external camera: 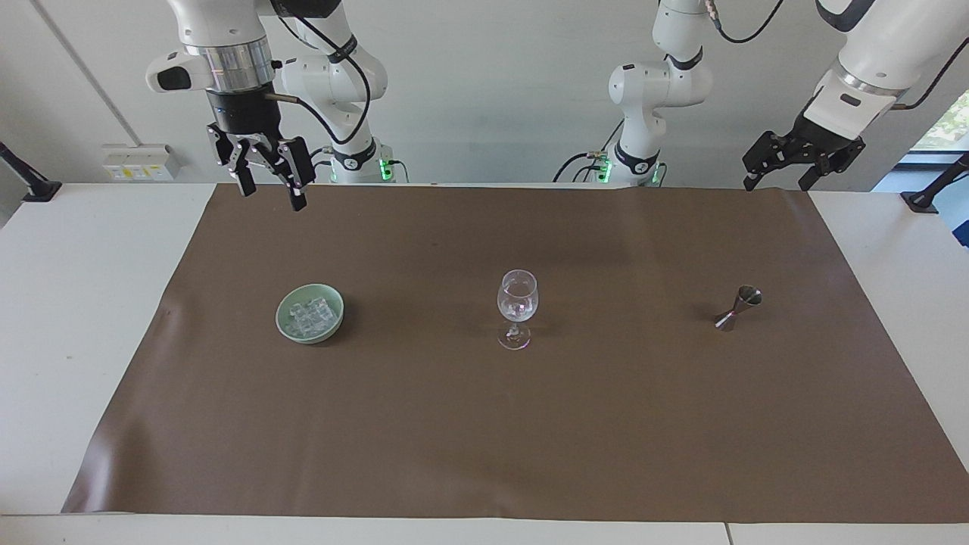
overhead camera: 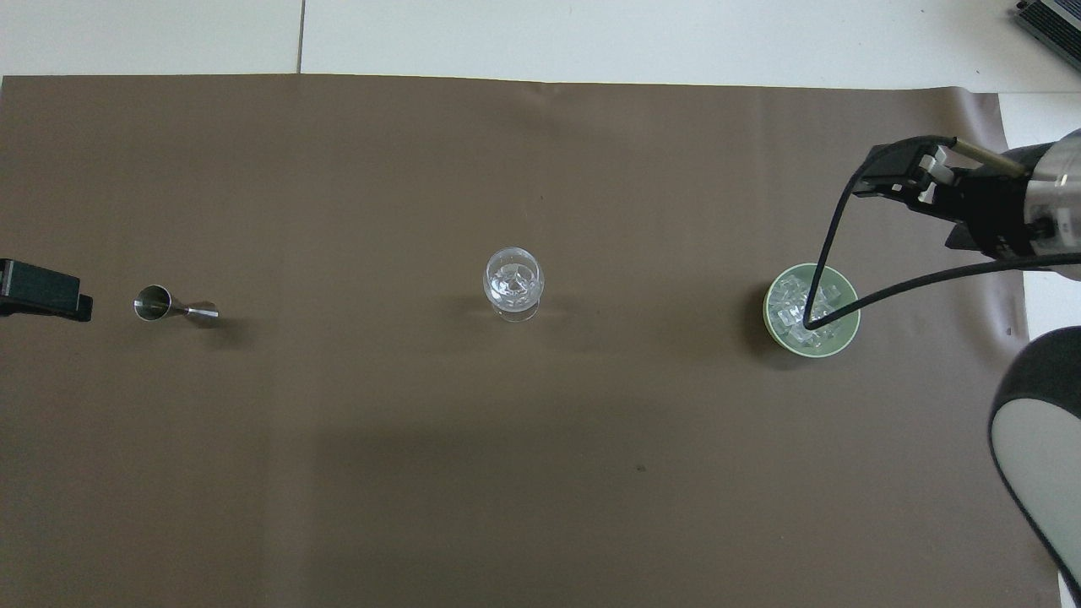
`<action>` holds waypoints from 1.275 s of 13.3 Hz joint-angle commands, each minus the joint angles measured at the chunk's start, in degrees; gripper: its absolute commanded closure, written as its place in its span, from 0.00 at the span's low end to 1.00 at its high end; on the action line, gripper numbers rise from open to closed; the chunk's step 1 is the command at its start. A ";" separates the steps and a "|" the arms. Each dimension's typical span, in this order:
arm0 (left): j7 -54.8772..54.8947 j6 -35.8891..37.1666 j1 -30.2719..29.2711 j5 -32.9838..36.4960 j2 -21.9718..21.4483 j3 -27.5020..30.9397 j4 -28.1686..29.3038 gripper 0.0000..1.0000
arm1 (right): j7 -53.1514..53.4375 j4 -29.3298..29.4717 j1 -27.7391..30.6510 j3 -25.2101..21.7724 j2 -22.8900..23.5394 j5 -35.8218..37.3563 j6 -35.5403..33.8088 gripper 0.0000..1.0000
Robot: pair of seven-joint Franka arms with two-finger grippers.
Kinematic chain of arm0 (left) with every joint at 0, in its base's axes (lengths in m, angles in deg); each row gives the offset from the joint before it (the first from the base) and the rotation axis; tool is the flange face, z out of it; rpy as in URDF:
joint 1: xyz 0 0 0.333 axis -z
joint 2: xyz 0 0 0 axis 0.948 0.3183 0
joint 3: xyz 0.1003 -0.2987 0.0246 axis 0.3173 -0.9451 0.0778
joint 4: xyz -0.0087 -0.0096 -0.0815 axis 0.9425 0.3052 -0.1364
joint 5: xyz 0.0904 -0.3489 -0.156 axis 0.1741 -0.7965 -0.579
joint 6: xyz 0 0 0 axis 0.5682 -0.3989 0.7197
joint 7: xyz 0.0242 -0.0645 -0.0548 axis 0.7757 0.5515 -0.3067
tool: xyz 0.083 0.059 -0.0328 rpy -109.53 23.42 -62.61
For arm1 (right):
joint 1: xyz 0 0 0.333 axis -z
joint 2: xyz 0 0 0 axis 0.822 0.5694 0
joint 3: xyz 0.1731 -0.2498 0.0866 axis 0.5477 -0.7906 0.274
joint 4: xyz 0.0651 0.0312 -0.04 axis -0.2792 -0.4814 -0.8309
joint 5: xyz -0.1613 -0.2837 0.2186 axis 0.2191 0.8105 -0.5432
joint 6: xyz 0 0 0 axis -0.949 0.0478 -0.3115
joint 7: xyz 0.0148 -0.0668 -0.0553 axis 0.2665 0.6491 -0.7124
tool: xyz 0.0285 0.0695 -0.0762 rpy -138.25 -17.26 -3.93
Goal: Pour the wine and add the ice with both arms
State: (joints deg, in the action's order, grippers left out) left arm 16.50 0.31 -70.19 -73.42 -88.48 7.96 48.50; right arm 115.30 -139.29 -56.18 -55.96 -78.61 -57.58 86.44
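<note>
A clear wine glass (external camera: 517, 303) (overhead camera: 513, 283) stands mid-mat with ice cubes in it. No wine is in view. More ice (external camera: 309, 315) (overhead camera: 806, 308) fills a pale green bowl (external camera: 288, 327) (overhead camera: 770, 325) toward the right arm's end. A steel jigger (external camera: 738, 308) (overhead camera: 173, 306) stands toward the left arm's end. My right gripper (external camera: 272, 195) (overhead camera: 899, 173) hangs open and empty, high over the mat near the bowl. My left gripper (external camera: 777, 182) is open and empty, raised above the mat near its own end. One of its fingers (overhead camera: 42, 291) shows in the overhead view.
A brown mat (external camera: 484, 439) (overhead camera: 422, 464) covers most of the white table (external camera: 76, 303). The right arm's black cable (overhead camera: 844, 228) loops across the bowl in the overhead view. The left arm's white base (external camera: 651, 91) stands at the wall.
</note>
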 commanded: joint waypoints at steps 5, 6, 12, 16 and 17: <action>0.12 1.91 -0.38 -0.73 -0.31 0.35 -0.09 0.00 | -22.94 -0.95 0.89 -10.03 -2.25 -6.06 -9.26 0.00; 0.39 1.91 -0.38 -0.73 -0.40 0.35 0.26 0.00 | -24.34 -1.04 0.89 -10.65 -2.60 -5.71 -10.31 0.00; 1.89 1.21 -0.03 -0.64 -0.49 0.35 0.27 0.00 | -24.88 -1.04 0.81 -10.92 -2.61 -3.59 -12.34 0.00; 1.89 1.03 0.24 -0.64 -0.40 0.26 0.27 0.00 | -24.36 -1.30 0.55 -10.75 -2.52 -1.85 -10.42 0.00; 1.89 1.03 0.24 -0.64 -0.40 0.34 0.27 0.00 | -24.27 -1.83 0.02 -10.57 -2.52 -1.75 -9.63 0.00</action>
State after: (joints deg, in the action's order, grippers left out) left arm 17.57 1.30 -70.19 -73.47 -88.48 7.91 48.55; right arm 91.67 -139.50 -55.79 -67.02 -80.35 -60.51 75.01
